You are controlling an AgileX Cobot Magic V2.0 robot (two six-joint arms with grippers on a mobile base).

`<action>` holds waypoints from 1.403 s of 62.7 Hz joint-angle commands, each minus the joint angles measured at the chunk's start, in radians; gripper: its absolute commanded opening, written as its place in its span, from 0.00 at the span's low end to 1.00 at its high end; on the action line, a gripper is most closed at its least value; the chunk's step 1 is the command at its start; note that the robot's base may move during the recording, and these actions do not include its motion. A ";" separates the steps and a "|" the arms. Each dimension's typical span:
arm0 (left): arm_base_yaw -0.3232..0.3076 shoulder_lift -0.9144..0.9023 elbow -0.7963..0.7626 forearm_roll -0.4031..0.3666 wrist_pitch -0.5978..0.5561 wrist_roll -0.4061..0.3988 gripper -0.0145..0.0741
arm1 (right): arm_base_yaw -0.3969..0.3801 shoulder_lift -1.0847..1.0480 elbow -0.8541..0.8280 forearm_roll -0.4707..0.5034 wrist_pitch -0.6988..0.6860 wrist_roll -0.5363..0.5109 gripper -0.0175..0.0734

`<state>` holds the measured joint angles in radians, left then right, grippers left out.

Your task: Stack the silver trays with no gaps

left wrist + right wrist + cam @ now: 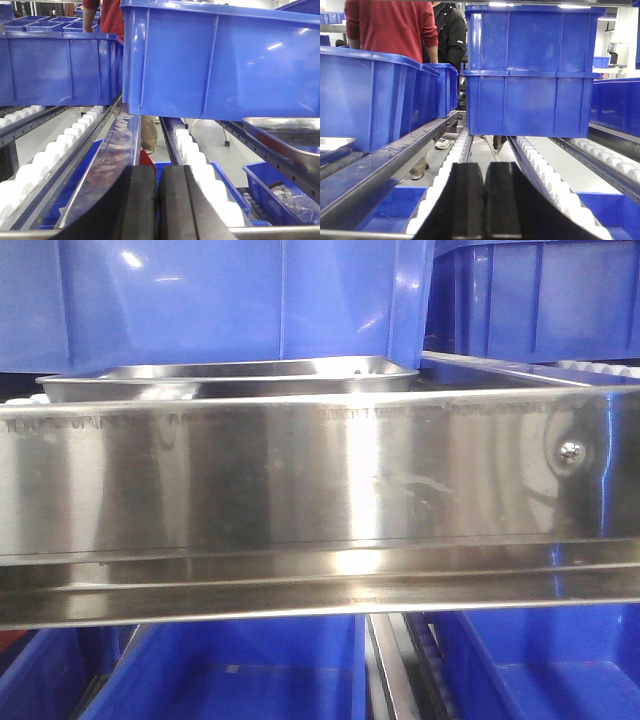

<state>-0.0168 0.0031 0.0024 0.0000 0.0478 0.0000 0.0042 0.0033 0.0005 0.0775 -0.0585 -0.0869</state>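
1. Silver trays (230, 370) are not being gripped by either arm. The left gripper (158, 175) is pressing its black fingers (137, 205) flat together on nothing, and the right gripper (484, 175) is doing the same.
2. Far to the right of the left fingers, a tray's rolled rim (285, 131) is showing low on the rack, under the overhanging blue bin (220, 65). The right wrist view is catching only a tray corner (332, 146) at its far left.
3. From the front, the tray is lying behind the steel shelf rail (300, 480). A second rim line is seeming to run lower at its left, but I cannot tell whether that is a nested tray or a reflection.
4. Judging from this, the stacking is looking unconfirmed, and the gap-free seating is yet to be checked. Both sets of fingers are needing to open before taking a rim.
5. Room is looking tight. The bin is hanging close above the rim, the rail is blocking the front, and the white rollers (195, 155) with their steel guides are fencing the sides. The lane ahead of the right fingers is lying open.
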 commanded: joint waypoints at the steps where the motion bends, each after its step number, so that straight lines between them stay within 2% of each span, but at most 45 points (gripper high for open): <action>1: -0.006 -0.003 -0.002 0.006 -0.012 -0.008 0.17 | -0.005 -0.003 0.000 -0.002 -0.025 -0.002 0.11; 60: -0.006 -0.003 -0.002 0.006 -0.020 -0.008 0.17 | -0.005 -0.003 0.000 -0.002 -0.033 -0.002 0.11; 88: -0.006 -0.003 -0.002 0.000 -0.209 -0.008 0.17 | -0.005 -0.003 0.000 -0.002 -0.153 -0.002 0.11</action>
<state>-0.0168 0.0031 0.0024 0.0000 -0.0930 0.0000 0.0042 0.0033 0.0005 0.0775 -0.1405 -0.0869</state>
